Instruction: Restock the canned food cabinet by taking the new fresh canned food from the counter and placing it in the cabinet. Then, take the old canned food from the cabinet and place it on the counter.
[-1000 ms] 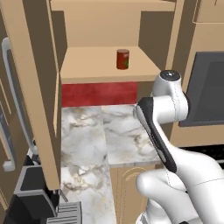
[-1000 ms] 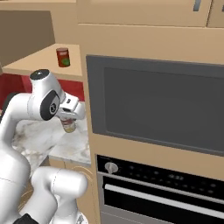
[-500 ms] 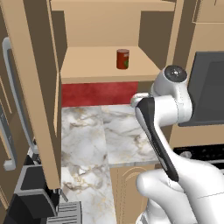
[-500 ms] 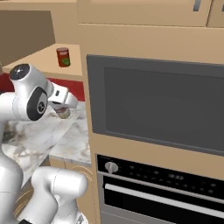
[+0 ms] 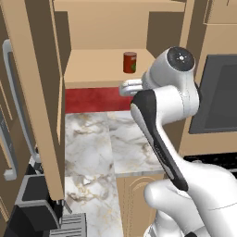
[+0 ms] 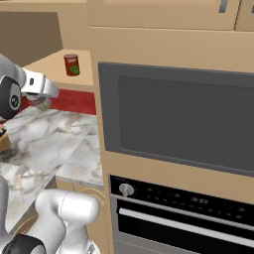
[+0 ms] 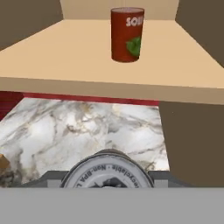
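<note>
The old canned food [image 7: 127,34], a dark red can with a green mark, stands upright toward the right of the cabinet's shelf [image 5: 95,69], also seen from the sides [image 5: 130,62] [image 6: 71,64]. My gripper [image 6: 43,101] is shut on the new fresh canned food, whose silvery lid [image 7: 107,171] shows at the bottom of the hand view. The held tin hangs above the marble counter [image 7: 78,127], a little below and in front of the shelf's front edge. The gripper's fingers show on either side of the tin.
An open tan cabinet door [image 5: 39,92] with a long silver handle [image 5: 14,97] stands left of the shelf. A red backsplash [image 5: 92,99] runs under it. A built-in microwave [image 6: 178,119] and oven [image 6: 188,213] fill the right side. A dark appliance [image 5: 32,208] sits at lower left.
The arm has lifted and swung the held tin up and left, closer to the cabinet shelf. The old can has not moved.
</note>
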Tool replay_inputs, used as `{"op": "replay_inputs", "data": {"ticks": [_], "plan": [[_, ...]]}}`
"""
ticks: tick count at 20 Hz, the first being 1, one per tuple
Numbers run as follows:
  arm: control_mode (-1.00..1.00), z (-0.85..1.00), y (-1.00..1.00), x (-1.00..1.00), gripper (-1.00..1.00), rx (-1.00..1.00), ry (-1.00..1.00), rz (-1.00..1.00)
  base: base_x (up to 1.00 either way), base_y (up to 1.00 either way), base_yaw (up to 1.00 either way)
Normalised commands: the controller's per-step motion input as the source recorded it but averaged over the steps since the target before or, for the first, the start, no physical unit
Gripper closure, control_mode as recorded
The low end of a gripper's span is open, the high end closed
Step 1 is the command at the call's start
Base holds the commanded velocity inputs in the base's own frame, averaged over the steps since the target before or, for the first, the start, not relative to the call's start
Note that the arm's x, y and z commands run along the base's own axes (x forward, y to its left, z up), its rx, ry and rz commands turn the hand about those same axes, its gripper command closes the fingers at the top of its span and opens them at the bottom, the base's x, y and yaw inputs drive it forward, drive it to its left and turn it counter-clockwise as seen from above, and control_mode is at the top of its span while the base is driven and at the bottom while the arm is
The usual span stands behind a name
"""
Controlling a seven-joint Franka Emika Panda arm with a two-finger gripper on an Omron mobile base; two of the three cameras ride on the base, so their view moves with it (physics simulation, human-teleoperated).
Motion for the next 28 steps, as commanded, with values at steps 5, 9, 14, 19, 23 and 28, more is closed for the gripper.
{"op": "replay_inputs", "data": {"ticks": [5, 9, 14, 19, 23, 28], "plan": [[-1.00, 0.22, 0.39, -0.28, 1.00, -0.09, -0.23, 0.22, 0.00, 0.00, 0.00], [-1.00, 0.17, 0.26, 0.13, 1.00, -0.11, -0.30, 0.10, 0.00, 0.00, 0.00], [-1.00, 0.10, 0.02, 0.63, 1.00, -0.01, -0.19, 0.00, 0.00, 0.00, 0.00], [-1.00, 0.40, 0.33, 0.69, 1.00, 0.00, -0.03, -0.02, 0.00, 0.00, 0.00], [-1.00, 0.37, 0.31, 0.41, 1.00, 0.00, 0.02, -0.01, 0.00, 0.00, 0.00], [-1.00, -0.01, 0.00, 0.09, 1.00, 0.00, 0.05, 0.00, 0.00, 0.00, 0.00]]}}
